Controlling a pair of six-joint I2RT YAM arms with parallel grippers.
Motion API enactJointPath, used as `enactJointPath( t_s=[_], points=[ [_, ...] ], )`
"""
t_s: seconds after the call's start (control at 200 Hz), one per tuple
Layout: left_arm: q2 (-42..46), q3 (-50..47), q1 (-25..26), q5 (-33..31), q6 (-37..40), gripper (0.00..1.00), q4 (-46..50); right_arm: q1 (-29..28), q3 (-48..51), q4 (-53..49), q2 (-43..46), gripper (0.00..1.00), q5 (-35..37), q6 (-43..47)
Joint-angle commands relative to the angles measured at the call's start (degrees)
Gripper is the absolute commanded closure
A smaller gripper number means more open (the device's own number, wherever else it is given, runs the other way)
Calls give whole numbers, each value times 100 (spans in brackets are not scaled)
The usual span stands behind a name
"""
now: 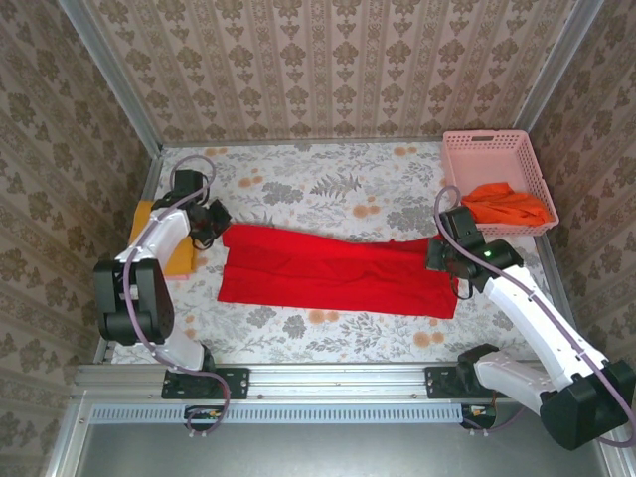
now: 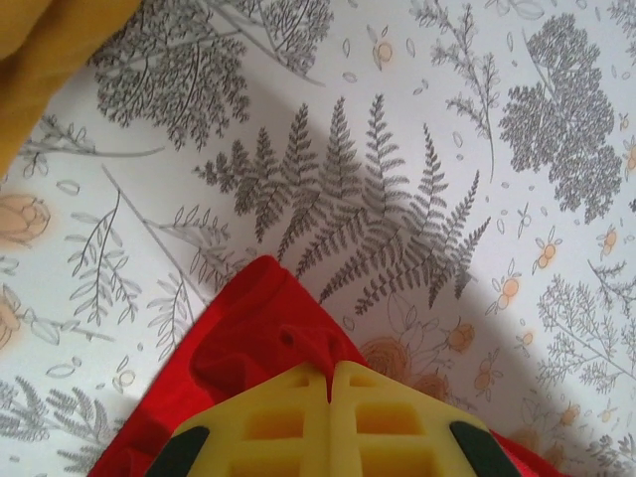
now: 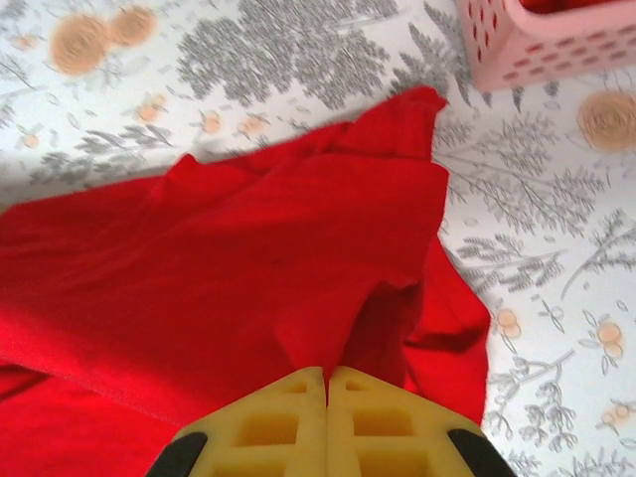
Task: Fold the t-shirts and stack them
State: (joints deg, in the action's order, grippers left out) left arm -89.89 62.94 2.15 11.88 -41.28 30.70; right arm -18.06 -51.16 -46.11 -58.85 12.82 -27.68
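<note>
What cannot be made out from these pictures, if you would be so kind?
1. Mustard-yellow t-shirt: in the top view the left arm covers most of it; the left wrist view cuts it off at the corner.
2. Orange t-shirt: bunched in the pink basket, so its shape is unclear from the top view.
3. Red t-shirt: how much cloth the left claw and right claw pinch is hidden by their own fingers in the wrist views.

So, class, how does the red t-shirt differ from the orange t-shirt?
The red t-shirt lies spread out on the table; the orange t-shirt sits crumpled in the pink basket. The red t-shirt is pinched at its ends by the left hand and right hand; the orange t-shirt is untouched. Both are plain cloth.
</note>
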Motion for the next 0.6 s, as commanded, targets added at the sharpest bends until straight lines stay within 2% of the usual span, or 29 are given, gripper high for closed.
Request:
enactJointPath(
  t_s=[0.0, 0.2, 0.505, 0.535, 0.55, 0.56, 0.595],
  points=[
    [438, -277, -33, 69, 103, 100, 222, -16, 162, -338, 53, 100, 364, -176],
    [829, -844, -43, -1, 125, 100, 294, -13, 244, -202, -105, 100, 340, -173],
    [716, -1324, -38, 111, 109, 100, 91, -10, 710, 144, -325, 100, 155, -309],
    [702, -1380, -40, 108, 154, 100, 80, -11, 758, 207, -366, 96, 151, -375],
    [693, -1393, -44, 105, 200, 99, 85, -13, 769, 230, -392, 90, 138, -410],
    [681, -1399, -47, 104, 232, 97, 90, -8, 771, 241, -395, 88, 136, -416],
    [651, -1390, -59, 88, 375, 86, 150, -15, 772, 271, -416, 72, 77, -417]
  ],
)
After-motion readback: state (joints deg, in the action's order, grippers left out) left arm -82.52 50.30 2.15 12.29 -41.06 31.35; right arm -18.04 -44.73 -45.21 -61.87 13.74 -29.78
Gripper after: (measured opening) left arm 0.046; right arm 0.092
